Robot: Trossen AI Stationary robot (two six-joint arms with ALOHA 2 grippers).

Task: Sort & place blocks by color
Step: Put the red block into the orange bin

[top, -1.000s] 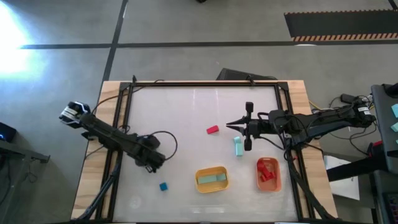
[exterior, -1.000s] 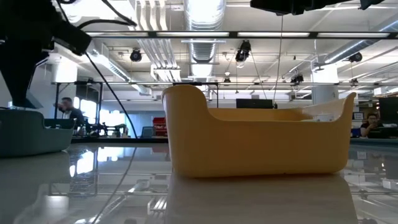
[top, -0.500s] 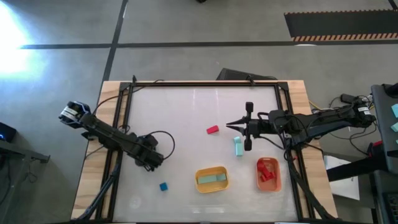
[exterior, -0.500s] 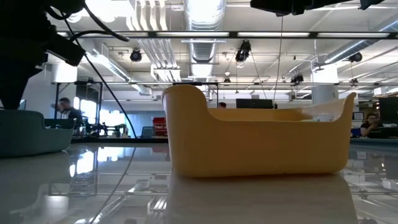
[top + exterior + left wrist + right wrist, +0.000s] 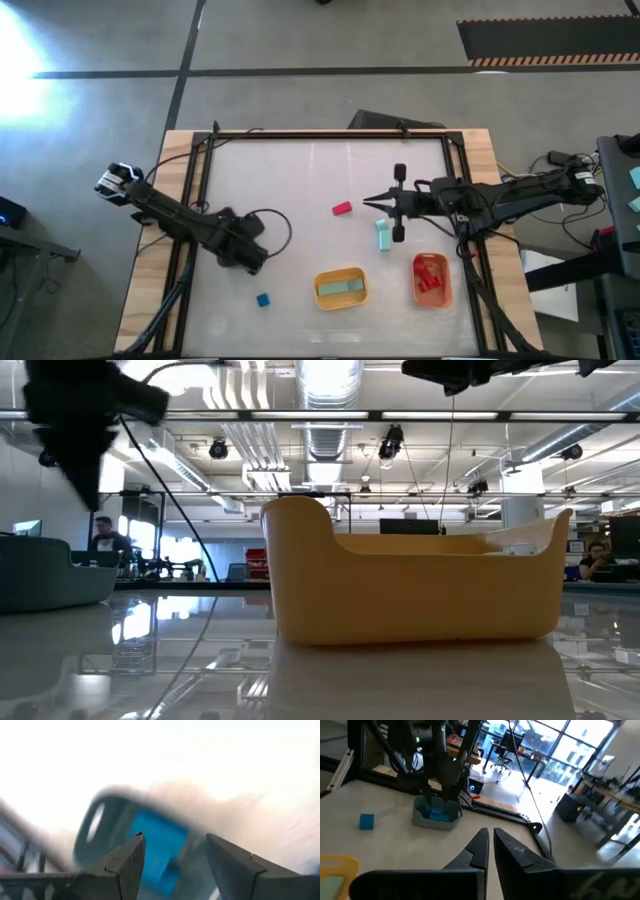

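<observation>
Blocks (image 5: 342, 209) partly binned, partly loose

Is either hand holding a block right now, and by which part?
Nothing is held. The left hand stands open above the grey-blue bin of blue blocks; the right hand is shut and empty.

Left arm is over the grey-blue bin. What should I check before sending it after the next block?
1. Left gripper fingers apart, nothing pinched: ok.
2. Blue blocks lying inside the grey-blue bin: ok.
3. Loose blue block on the table, apart from every bin: ok.
4. Right gripper shut and empty, far from that block: ok.
5. All blocks sorted: not ok; the red block and mint block lie loose near the right gripper.
</observation>
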